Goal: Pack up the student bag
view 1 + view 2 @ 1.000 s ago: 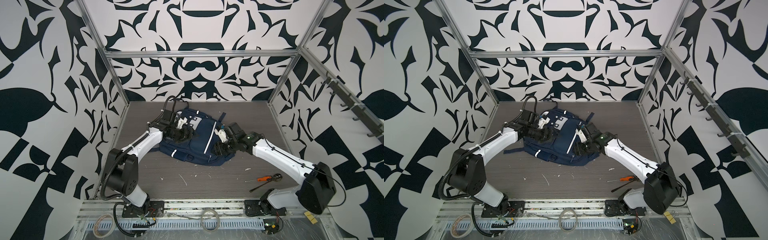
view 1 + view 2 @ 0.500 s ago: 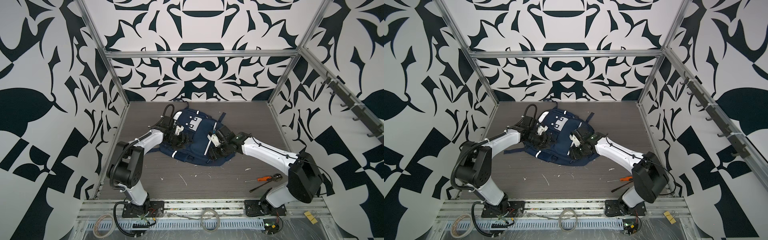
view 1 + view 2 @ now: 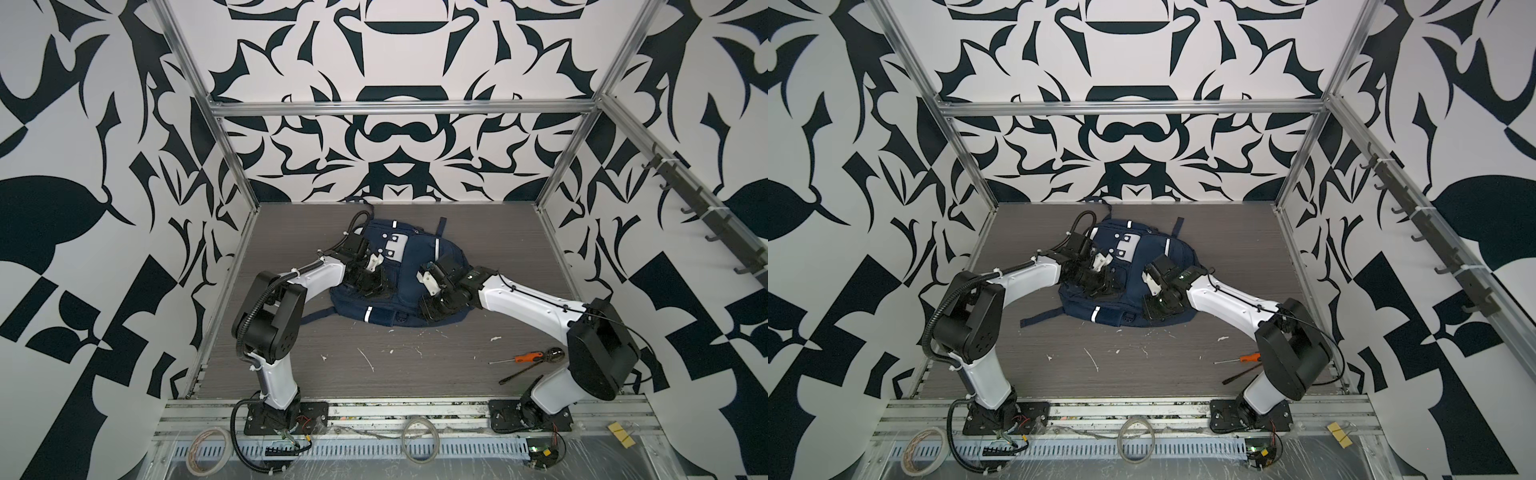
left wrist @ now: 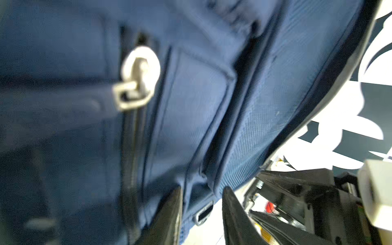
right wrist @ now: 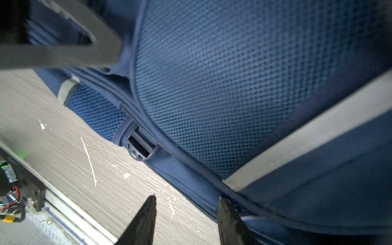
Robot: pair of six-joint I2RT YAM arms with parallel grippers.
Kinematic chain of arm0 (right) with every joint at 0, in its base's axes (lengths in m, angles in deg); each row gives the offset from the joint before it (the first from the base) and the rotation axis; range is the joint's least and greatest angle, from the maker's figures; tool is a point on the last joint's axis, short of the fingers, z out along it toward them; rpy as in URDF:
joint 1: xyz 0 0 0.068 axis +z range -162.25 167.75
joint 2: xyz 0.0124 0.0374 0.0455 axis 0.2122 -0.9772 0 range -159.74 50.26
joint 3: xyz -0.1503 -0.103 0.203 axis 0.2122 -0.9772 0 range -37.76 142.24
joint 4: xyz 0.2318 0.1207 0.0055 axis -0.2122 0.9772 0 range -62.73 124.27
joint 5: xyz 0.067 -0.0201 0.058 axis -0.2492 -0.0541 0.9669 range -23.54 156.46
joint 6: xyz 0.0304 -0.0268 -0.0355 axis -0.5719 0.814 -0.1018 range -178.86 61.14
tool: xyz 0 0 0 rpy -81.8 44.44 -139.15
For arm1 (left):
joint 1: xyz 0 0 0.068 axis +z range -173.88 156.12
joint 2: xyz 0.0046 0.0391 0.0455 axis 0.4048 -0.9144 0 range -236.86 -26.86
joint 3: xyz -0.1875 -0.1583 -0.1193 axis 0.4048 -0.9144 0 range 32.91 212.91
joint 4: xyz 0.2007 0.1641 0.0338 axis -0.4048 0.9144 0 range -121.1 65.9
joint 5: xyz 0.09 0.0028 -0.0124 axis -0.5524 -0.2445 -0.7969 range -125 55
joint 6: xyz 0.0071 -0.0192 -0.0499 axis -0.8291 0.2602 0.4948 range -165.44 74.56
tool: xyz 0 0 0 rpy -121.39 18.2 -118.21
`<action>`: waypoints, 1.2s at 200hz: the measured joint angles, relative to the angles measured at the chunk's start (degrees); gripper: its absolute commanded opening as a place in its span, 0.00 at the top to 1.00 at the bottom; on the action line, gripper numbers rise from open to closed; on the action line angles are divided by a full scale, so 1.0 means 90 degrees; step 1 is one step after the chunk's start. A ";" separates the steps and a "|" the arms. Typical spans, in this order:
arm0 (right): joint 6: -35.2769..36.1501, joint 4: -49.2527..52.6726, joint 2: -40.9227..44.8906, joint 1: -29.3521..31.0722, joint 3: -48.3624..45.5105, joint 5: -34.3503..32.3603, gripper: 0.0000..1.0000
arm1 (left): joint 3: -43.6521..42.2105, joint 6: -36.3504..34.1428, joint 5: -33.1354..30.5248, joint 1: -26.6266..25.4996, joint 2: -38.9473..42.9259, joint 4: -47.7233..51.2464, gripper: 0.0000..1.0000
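Note:
The student bag [image 3: 409, 270] [image 3: 1133, 282] is a navy backpack with white stripes, lying flat mid-table in both top views. My left gripper [image 3: 376, 286] [image 3: 1100, 286] is low on its left half. In the left wrist view the left gripper [image 4: 202, 191] stands open with a gap; a folded edge of the bag [image 4: 201, 95] lies between its fingers, near a silver zip pull [image 4: 137, 78]. My right gripper [image 3: 432, 309] [image 5: 187, 200] is open at the bag's front right edge. One of its fingers is over the table, the other on the bag's zip seam [image 5: 191, 195].
An orange-handled screwdriver [image 3: 528, 357] and a black tool [image 3: 523, 372] lie on the table at the front right. A loose dark strap [image 3: 316, 318] trails from the bag's left. White scraps [image 3: 365, 359] dot the wood-grain table [image 3: 415, 374]. A hook rail [image 3: 706, 216] runs along the right wall.
Both grippers have come down and forward on the bag, and both pairs of jaws have narrowed, the left more. Both arms' elbows have swung inward.

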 measured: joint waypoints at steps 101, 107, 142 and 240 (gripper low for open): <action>-0.0590 0.0158 0.1331 -0.0641 -0.0561 -0.0138 0.34 | 0.1559 -0.0401 -0.1348 -0.0588 -0.0119 0.1316 0.36; -0.0636 0.0177 0.1336 -0.0687 -0.0646 -0.0138 0.33 | 0.1593 -0.0415 -0.1387 -0.0585 -0.0192 0.1365 0.34; -0.0770 0.0279 0.1243 -0.0758 -0.1032 -0.0126 0.32 | 0.1775 -0.0449 -0.1440 -0.0578 -0.0639 0.1438 0.29; -0.0770 0.0216 0.0629 -0.0765 -0.0840 -0.0325 0.47 | 0.1746 -0.0204 -0.1141 -0.0590 -0.0964 0.1219 0.65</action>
